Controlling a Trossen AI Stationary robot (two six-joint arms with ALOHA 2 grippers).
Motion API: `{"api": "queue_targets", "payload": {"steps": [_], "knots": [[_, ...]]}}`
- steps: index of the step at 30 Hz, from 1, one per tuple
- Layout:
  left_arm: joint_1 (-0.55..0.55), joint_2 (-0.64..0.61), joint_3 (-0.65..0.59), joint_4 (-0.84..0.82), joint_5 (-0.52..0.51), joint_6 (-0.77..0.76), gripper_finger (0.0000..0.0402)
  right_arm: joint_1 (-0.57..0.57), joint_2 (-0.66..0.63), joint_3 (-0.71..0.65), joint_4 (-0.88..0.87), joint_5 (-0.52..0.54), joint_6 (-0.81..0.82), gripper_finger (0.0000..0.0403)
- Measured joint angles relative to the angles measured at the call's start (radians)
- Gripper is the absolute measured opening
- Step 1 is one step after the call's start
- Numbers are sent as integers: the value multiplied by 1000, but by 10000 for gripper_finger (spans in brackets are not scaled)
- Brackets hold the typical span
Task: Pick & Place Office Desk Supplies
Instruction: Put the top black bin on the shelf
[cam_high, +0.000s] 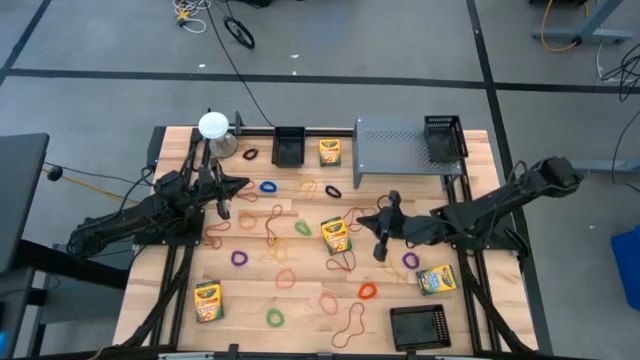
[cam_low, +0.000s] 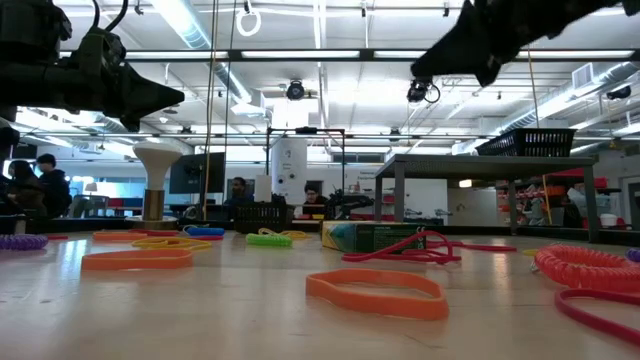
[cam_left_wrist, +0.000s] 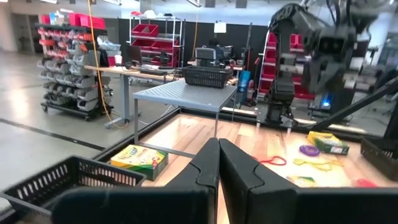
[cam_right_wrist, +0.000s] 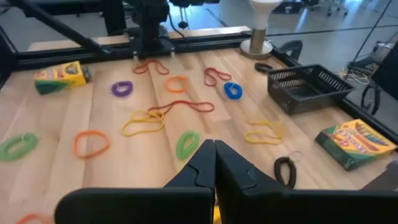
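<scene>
Front edge of table: a black mesh tray is seen on the right, and one crayon box on the left.
Rubber bands: many loops in red, orange, purple, blue, green and yellow are scattered flat over the wooden table.
Middle of table: a second crayon box is placed between the two arms; a third lies on the right side.
Right gripper: the fingers are pressed together and nothing is held; it is raised over the table just beside the middle box.
Left gripper: the fingers are pressed together, empty, above the left part.
Far edge: a fourth crayon box is seen between a small black basket and a grey metal stand; a white round-topped object stands at the left corner.
</scene>
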Motion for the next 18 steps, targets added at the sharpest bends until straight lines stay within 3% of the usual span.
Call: {"api": "queue_targets", "payload": {"steps": [7,13,18], "knots": [[0,0,0,86,-11,-32,11,10,0,-56,16,24,30,2],[0,4,0,108,-32,-219,11,9,0,-57,32,25,13,2],[-2,88,0,70,63,-209,11,4,0,-57,61,41,-44,2]]}}
